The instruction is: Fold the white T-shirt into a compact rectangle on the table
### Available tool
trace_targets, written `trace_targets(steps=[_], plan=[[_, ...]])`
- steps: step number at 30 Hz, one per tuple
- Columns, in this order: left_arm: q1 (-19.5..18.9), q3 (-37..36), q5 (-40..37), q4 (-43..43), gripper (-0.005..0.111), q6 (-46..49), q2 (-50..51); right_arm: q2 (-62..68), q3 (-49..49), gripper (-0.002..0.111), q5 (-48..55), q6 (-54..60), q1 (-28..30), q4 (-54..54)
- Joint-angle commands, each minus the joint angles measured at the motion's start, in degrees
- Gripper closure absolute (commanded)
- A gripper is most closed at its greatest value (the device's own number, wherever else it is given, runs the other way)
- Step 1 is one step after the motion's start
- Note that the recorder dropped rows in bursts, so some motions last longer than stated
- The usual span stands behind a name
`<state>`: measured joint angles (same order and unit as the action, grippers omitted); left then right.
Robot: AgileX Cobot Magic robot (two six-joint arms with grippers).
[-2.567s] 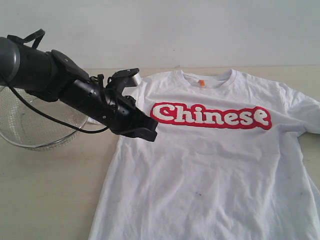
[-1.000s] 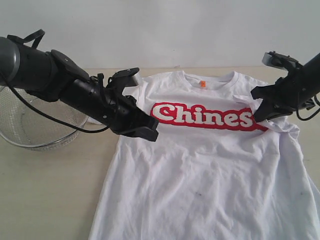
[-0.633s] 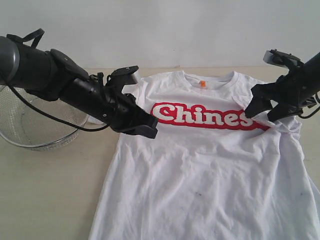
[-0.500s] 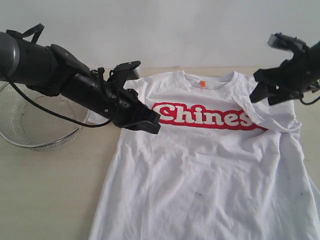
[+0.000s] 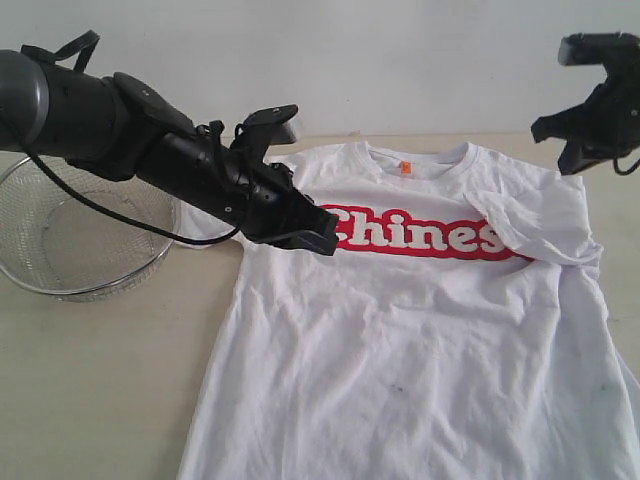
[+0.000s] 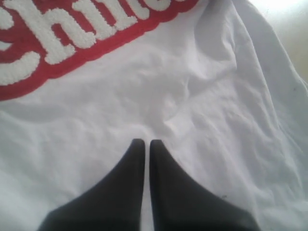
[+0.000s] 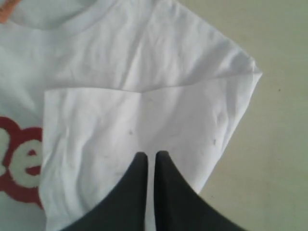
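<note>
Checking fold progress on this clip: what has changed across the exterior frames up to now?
The right gripper folded a sleeve of the white T-shirt inward over the lettering's end, let go, and rose away, jaws shut. The left gripper shifted slightly toward the lettering, now hiding the C. The shirt's body and the wire-mesh basket stayed put.

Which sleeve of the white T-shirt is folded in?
The sleeve on the right arm's side: it lies doubled over the white T-shirt's chest, covering the red lettering's end; the other sleeve points outward.
</note>
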<state>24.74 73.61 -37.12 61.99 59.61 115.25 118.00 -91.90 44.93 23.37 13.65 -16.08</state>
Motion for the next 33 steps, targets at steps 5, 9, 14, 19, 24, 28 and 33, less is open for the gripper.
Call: trace_targets(steps=[5, 9, 14, 19, 24, 28, 33], plan=[[0.4, 0.4, -0.3, -0.3, 0.102, -0.1, -0.5, 6.4, -0.2, 0.109, -5.2, -1.0, 0.1, 2.3], [0.4, 0.4, -0.3, -3.5, 0.102, -2.8, -0.5, 10.2, -2.3, 0.109, -6.5, -1.4, 0.1, 4.2], [0.4, 0.4, -0.2, -6.3, 0.102, -4.9, -0.5, 16.8, -10.6, 0.109, -2.7, -4.5, 0.1, 6.6], [0.4, 0.4, -0.3, -6.6, 0.102, -5.0, -0.5, 21.5, -19.8, 0.109, -1.6, -5.3, 0.1, 6.8], [0.4, 0.4, 1.1, -6.6, 0.102, -5.2, -0.5, 24.6, -27.0, 0.109, 2.8, -5.3, 0.1, 7.0], [0.4, 0.4, 1.8, -6.6, 0.102, -5.2, -0.5, 23.9, -29.7, 0.109, 5.3, -5.5, 0.1, 7.2], [0.4, 0.4, 4.6, -11.0, 0.102, -6.7, -1.6, 20.3, -31.6, 0.109, 15.0, -6.3, 0.1, 9.0]])
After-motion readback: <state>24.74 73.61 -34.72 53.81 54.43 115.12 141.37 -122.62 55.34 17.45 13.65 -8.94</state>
